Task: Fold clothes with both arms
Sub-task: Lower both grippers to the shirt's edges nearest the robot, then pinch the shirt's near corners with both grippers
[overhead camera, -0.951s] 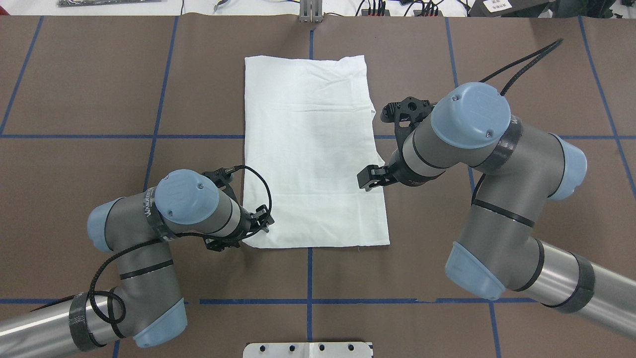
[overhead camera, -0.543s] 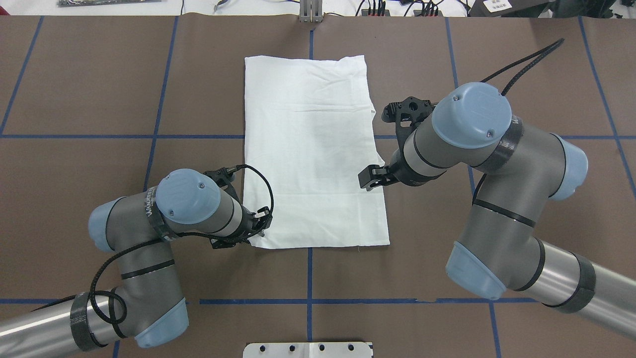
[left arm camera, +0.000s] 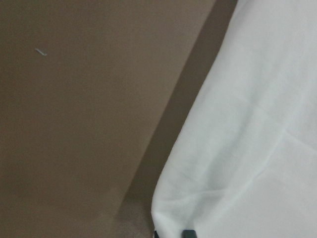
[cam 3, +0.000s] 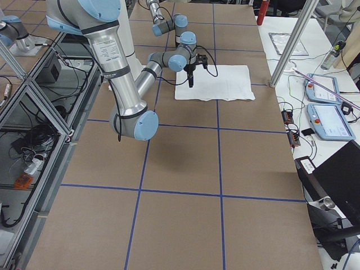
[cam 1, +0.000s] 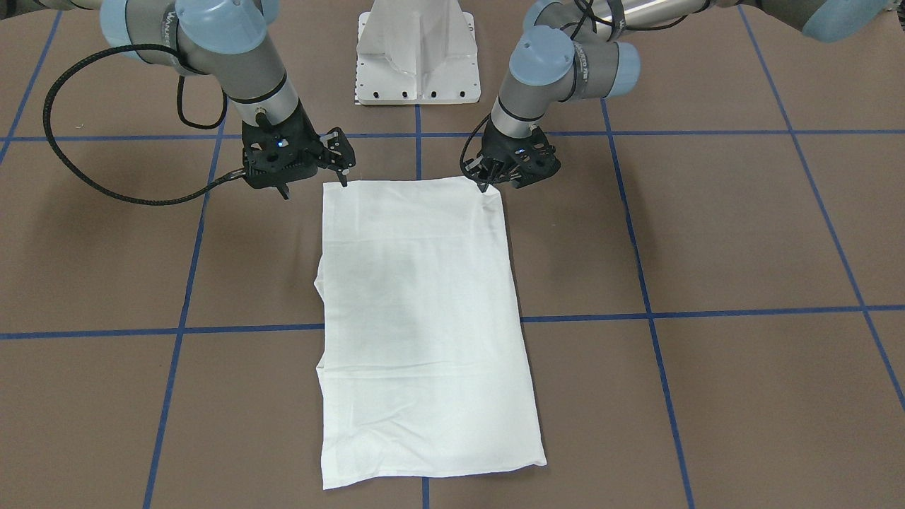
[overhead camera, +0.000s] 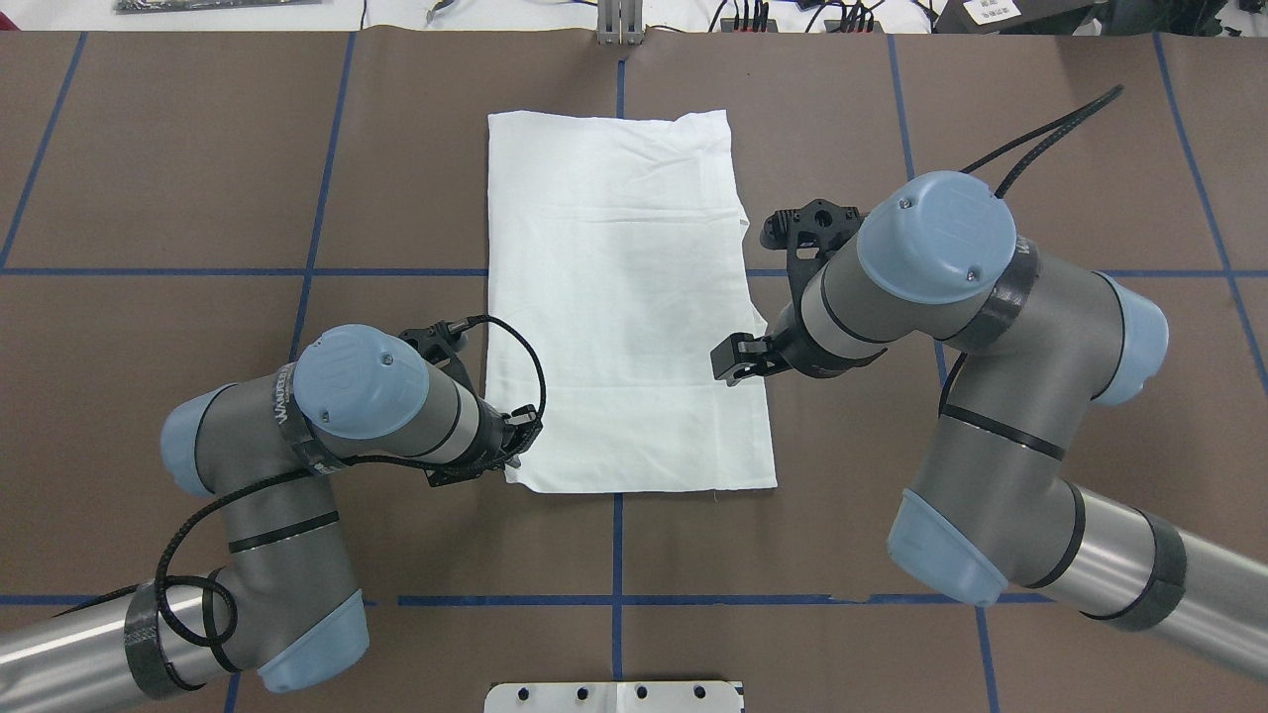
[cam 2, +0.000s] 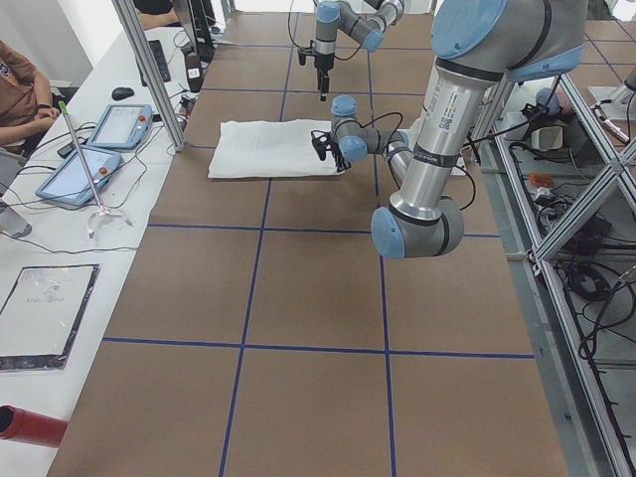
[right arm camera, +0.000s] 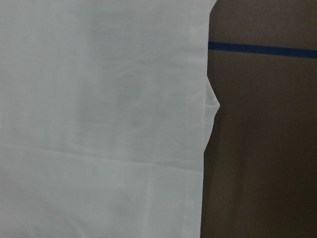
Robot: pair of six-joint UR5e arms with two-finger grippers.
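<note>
- The left gripper point(overhead camera: 519, 441) pinches the near left corner of the white T-shirt point(overhead camera: 624, 297). A second ago that corner lay flat; now it is held between the fingers.
- The left arm point(overhead camera: 347, 396) has swung a little outward.
- The right gripper point(cam 1: 314, 182), fingers spread, still hangs over the right edge, hardly moved.
- The rest of the T-shirt lies unchanged, a flat folded oblong mid-table.

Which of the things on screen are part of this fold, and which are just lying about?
In the job:
white T-shirt
left hand, at a shirt corner
right hand

Lying about:
tablets on the side bench
computer mouse
red cylinder
white pedestal base
</note>
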